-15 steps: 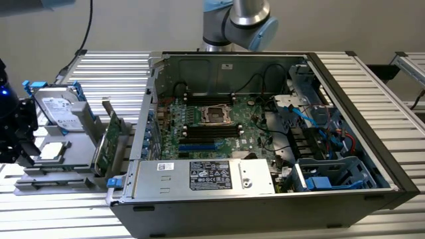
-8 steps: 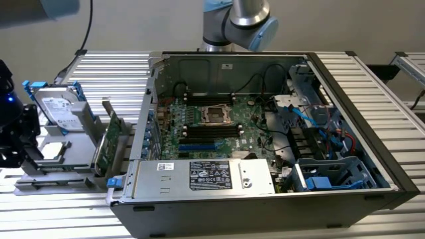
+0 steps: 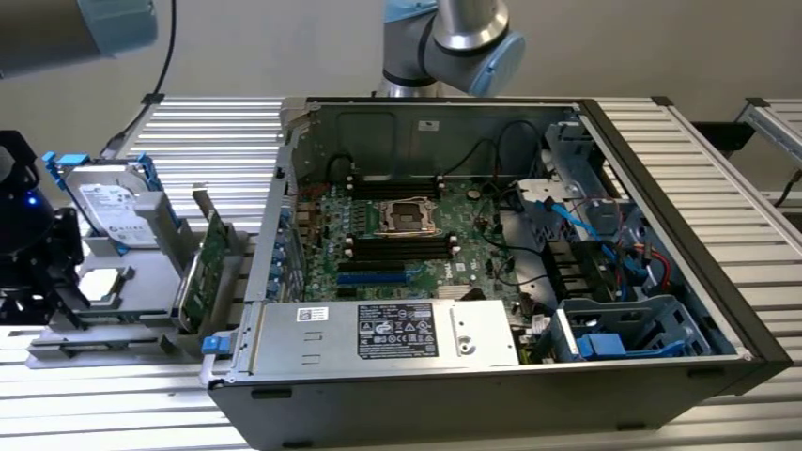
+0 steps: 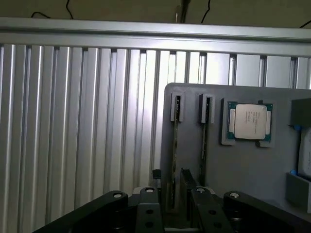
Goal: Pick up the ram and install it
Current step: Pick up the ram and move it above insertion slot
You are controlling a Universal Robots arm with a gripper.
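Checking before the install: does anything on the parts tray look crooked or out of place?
Nothing stands out. Both ram sticks stand straight in their slots on the tray, and the CPU sits square in its pocket.

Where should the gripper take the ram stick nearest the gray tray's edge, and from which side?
I'd pinch the ram across its two flat faces, mid-length on the exposed long edge, coming straight down from above. It stands on edge in the gray tray, so only that thin top edge is free.
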